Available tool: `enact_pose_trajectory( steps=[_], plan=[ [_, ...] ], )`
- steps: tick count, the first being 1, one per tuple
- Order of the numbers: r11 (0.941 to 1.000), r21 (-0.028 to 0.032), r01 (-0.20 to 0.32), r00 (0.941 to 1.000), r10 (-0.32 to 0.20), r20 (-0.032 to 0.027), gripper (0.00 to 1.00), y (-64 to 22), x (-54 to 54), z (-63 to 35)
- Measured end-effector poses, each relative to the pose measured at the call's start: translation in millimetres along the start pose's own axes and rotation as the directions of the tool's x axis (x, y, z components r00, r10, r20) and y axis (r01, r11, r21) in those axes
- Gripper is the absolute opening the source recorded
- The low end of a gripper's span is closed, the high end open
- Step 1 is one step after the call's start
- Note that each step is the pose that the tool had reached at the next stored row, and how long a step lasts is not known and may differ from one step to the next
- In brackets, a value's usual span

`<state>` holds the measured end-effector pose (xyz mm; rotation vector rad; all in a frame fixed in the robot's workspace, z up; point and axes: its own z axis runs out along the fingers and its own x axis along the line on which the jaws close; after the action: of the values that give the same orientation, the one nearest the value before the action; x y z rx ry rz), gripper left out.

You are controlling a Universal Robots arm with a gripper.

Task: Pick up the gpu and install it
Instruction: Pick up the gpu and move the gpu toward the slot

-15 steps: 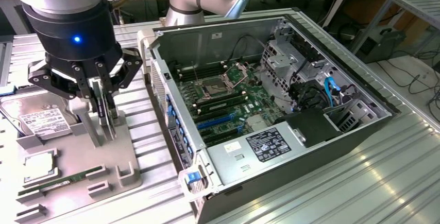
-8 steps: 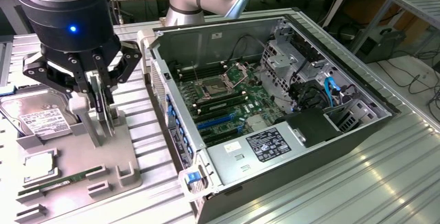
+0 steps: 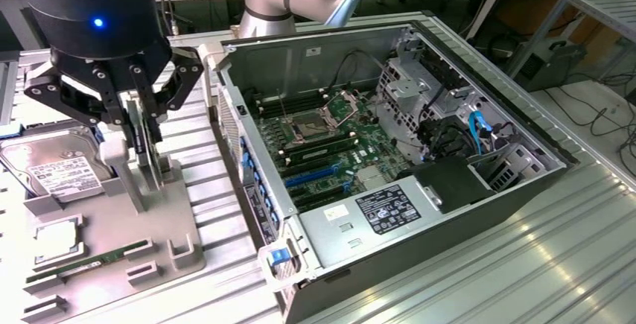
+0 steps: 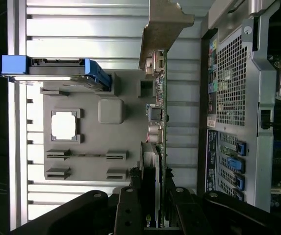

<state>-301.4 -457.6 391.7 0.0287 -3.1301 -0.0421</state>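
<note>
I have the gripper [image 3: 139, 134] at ten o'clock in the exterior view, over the grey parts holder [image 3: 109, 242] on the slatted table [image 3: 517, 249]; its jaws stand narrow, pinched on the upper edge of the gpu [image 3: 149, 171], which stands on edge in the holder; I cannot quite tell whether the card's lower edge is seated in its slot or just clear of it. At the holder's eleven o'clock lies the hard drive [image 3: 59, 167], at its six o'clock the RAM stick [image 3: 89, 261]. The open computer case [image 3: 298, 63] lies at three o'clock of the holder, motherboard [image 3: 338, 145] exposed. In the wrist view the gpu [image 4: 161, 112] runs edge-on out from the gripper [image 4: 154, 208], silver bracket [image 4: 162, 24] at the far end.
</note>
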Motion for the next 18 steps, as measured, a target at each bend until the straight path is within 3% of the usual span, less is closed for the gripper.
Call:
enact_pose_trajectory(
  steps=[18],
  plan=[
    [1.0000,-0.0005,0.000,1.0000,0.000,0.0000,0.27,0.8,0.2,-29.0]
  ],
)
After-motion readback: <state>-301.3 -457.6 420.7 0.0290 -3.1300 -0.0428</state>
